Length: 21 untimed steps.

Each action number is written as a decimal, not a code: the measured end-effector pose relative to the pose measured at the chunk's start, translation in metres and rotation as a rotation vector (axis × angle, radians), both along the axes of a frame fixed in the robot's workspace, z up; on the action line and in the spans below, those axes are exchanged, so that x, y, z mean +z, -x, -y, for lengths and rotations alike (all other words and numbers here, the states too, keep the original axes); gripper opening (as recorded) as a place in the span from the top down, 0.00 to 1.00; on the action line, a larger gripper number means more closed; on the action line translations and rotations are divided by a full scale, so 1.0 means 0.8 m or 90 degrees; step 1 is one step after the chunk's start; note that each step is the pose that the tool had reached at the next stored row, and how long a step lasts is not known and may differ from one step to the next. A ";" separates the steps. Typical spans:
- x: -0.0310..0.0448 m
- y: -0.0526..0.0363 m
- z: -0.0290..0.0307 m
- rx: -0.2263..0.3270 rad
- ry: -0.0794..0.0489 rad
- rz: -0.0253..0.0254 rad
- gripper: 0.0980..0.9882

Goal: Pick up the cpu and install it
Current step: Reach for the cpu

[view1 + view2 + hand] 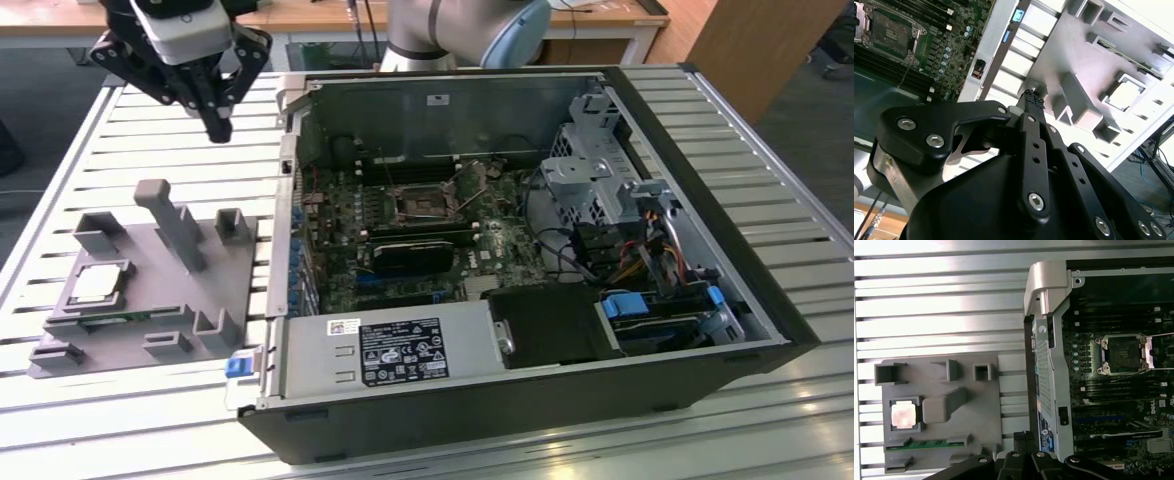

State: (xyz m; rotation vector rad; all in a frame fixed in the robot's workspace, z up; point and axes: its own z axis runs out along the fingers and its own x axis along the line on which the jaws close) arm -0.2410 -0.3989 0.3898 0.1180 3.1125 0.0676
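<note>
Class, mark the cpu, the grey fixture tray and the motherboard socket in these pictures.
cpu (100,283): exterior view, middle of its silver top.
fixture tray (160,292): exterior view, bare grey base.
motherboard socket (1121,354): first wrist view, centre of the socket.

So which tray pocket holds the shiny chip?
The big framed one on the tray's side away from the computer case holds the cpu; the small square pocket is empty.

Arm (454,30) extends toward the exterior view's left. Gripper (218,132) hangs pointing straight down, its black fingers (1029,102) pressed together with nothing between them.
</note>
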 end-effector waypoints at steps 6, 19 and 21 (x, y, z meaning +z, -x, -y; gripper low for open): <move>-0.0002 0.004 0.0000 0.000 0.000 0.0000 0.99; -0.0007 0.012 0.0000 0.000 0.000 0.0000 0.99; -0.0007 0.014 0.0000 0.000 0.000 0.0000 0.99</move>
